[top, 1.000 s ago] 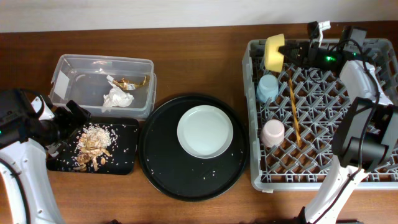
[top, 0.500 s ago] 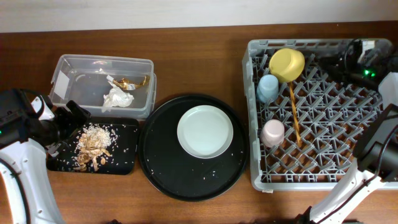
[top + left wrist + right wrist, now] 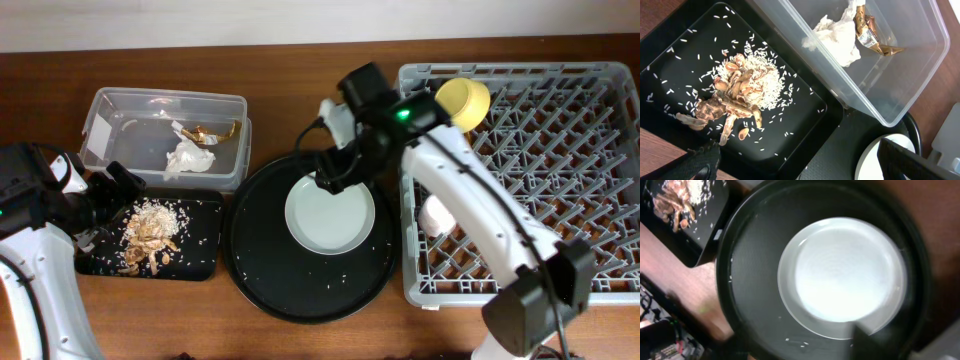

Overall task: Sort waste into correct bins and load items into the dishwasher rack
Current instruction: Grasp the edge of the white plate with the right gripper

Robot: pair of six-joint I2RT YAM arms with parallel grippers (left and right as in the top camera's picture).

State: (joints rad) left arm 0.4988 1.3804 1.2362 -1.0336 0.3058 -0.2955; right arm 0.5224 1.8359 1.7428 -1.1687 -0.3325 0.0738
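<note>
The pale plate [image 3: 335, 220] lies in the big round black tray [image 3: 260, 260]. My right gripper [image 3: 335, 180] hovers over the plate's far-left rim, open and empty; its blurred wrist view shows the plate [image 3: 842, 275] beyond the jaws [image 3: 805, 347]. The yellow bowl [image 3: 463, 100] stands in the grey rack [image 3: 560, 150], and the pink cup [image 3: 430, 214] peeks out beside my right arm. The blue cup and chopsticks are hidden. The clear tub [image 3: 120, 115] holds the napkin [image 3: 188, 158] and gold wrapper [image 3: 212, 131]. Food scraps [image 3: 150, 228] lie in the shallow black tray [image 3: 195, 260]. My left gripper [image 3: 100, 200] is open.
The left wrist view shows the scraps [image 3: 735, 97], the napkin [image 3: 837, 35] and wrapper [image 3: 867, 32] in the tub, with the open jaws [image 3: 805, 170] above the shallow tray's corner. My right arm stretches across the rack's left side. Loose rice grains dot the round tray.
My right arm let go of the yellow bowl, which now stands in the rack's far-left corner. The arm swung from the rack's far side to over the plate. The left arm has not moved.
</note>
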